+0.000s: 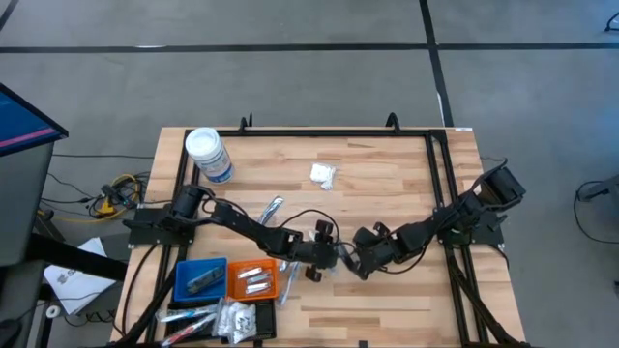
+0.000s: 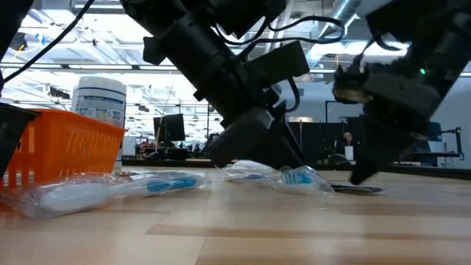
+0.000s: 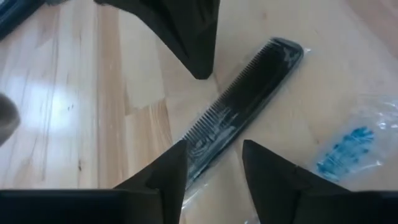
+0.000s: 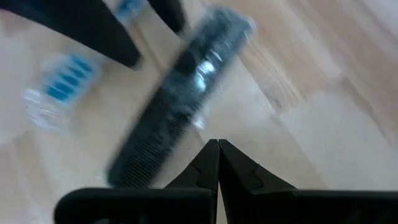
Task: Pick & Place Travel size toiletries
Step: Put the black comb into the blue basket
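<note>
Done so far: you could see several toiletries already sorted, with small silvery tubes lying in the orange tray [image 1: 254, 280], a dark item in the blue tray [image 1: 202, 278] and clear-wrapped packets in the black tray [image 1: 246, 321] at the near left corner of the surface [image 1: 387, 184].
Item in hand's reach: your black comb [image 3: 245, 106], in a clear wrapper, lay flat on the wood near the middle of the surface, not in any tray.
Left hand: your left hand [image 3: 214, 168] stood just over the comb with its fingers parted on either side of the comb's near end, holding nothing.
Right hand: your right hand [image 4: 217, 163] sat close beside it, fingers pressed together and empty, its tips down by the comb.
Left to do: by my reading, you had the comb to place, plus a clear-wrapped toothbrush with blue bristles just beside it, a wrapped blue-and-white item [image 2: 110, 188] lying loose near the orange tray, and a small white packet [image 1: 322, 175] well apart toward the far side.
Progress: I would put you somewhere past the middle, though I could not count the loose pieces exactly.
Surface: you worked on a light butcher-block top with a black frame round it; a white-lidded white tub stood at the far left corner.
Room: behind the surface you had grey floor with dark lines, cables at the left, and a bright, open workshop with ceiling lights.
</note>
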